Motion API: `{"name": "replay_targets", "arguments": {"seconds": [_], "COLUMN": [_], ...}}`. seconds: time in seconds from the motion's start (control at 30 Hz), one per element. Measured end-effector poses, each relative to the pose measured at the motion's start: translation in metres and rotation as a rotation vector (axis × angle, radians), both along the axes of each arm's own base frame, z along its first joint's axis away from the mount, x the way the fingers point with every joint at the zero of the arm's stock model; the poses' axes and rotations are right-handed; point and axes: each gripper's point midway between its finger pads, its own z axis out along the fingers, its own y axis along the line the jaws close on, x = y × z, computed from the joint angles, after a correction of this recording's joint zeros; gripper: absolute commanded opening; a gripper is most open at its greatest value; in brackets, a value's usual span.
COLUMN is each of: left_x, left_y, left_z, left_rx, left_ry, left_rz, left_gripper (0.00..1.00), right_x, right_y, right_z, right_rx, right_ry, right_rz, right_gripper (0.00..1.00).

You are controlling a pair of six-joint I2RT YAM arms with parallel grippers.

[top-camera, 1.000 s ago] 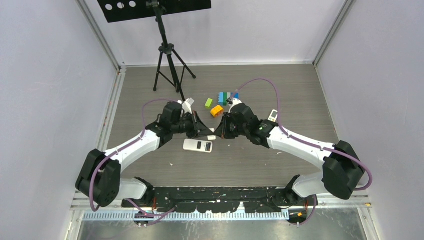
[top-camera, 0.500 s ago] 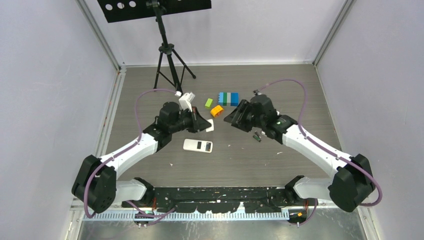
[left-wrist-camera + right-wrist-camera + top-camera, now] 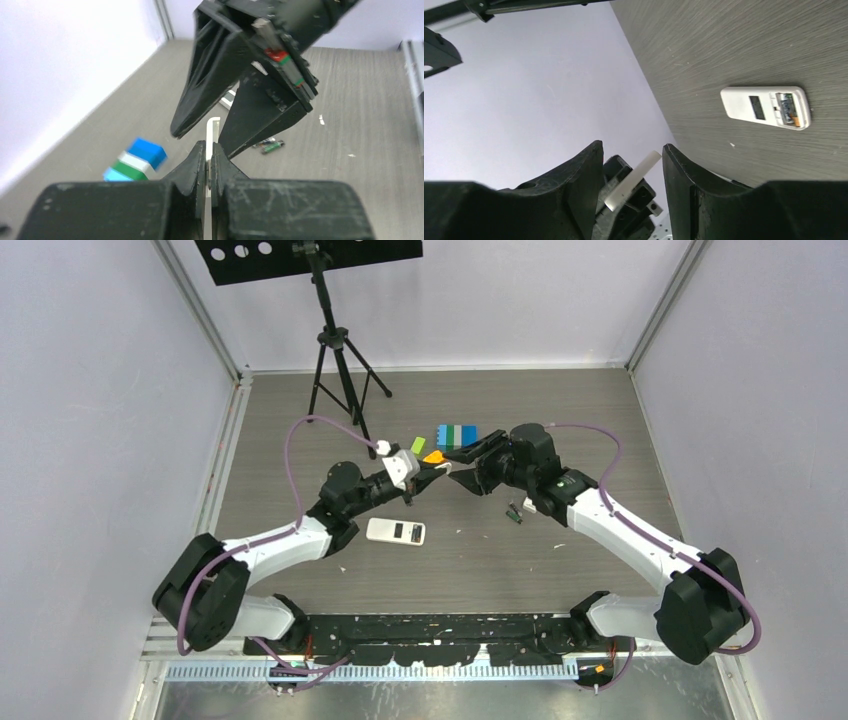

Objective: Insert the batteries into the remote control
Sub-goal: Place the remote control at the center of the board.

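Note:
The white remote control [image 3: 395, 531] lies flat on the table with its battery bay uncovered [image 3: 787, 107]. My left gripper [image 3: 432, 473] is raised above the table, shut on a thin white battery cover [image 3: 214, 129]. The right gripper [image 3: 458, 468] faces it nose to nose, open. Its fingers [image 3: 200, 95] straddle the cover's free end [image 3: 634, 179] without clamping it. Two slim dark-greenish batteries [image 3: 515, 512] lie on the table under the right forearm, also seen as batteries [image 3: 270, 146] in the left wrist view.
Toy blocks sit behind the grippers: a blue, green and white stack [image 3: 457, 434], a bright green block [image 3: 418, 444] and an orange one [image 3: 433, 455]. A black tripod [image 3: 335, 350] stands at the back left. Side walls enclose the table.
The right gripper opened, rose higher and swung back toward the left one. The left arm raised the white cover and carried it right. The batteries came into view.

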Motion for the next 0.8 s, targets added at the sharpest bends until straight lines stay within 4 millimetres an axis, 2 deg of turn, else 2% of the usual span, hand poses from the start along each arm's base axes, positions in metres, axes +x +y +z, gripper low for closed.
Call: {"name": "replay_targets", "arguments": {"seconds": [0.1,0.27,0.37,0.5,0.6,0.73,0.8], "left_x": [-0.006,-0.015,-0.020,-0.023,-0.024,-0.024,-0.025], "left_y": [-0.006,-0.010,-0.011,-0.012,-0.012,-0.010,-0.009], "left_z": [0.006,0.024,0.033,0.034,0.035,0.035,0.034], "left_rx": [0.024,0.010,0.001,0.003,0.001,-0.005,-0.005], "left_ry": [-0.180,-0.379,-0.451,-0.488,-0.501,-0.512,-0.516], "left_rz": [-0.060,-0.108,-0.123,-0.133,-0.131,-0.124,-0.122], "left_gripper": [0.00,0.00,0.00,0.00,0.00,0.00,0.00], "right_x": [0.002,0.002,0.002,0.001,0.001,0.002,0.001], "right_y": [0.000,0.000,0.002,0.003,0.004,0.004,0.005], "right_z": [0.006,0.015,0.016,0.015,0.016,0.017,0.018], "right_rx": [0.039,0.090,0.119,0.152,0.173,0.189,0.197], "right_ry": [0.021,0.043,0.052,0.076,0.085,0.091,0.092], "right_rz": [-0.029,-0.052,-0.057,-0.061,-0.068,-0.072,-0.065], "right_gripper": [0.48,0.26,0.15,0.04,0.03,0.20,0.24]}}
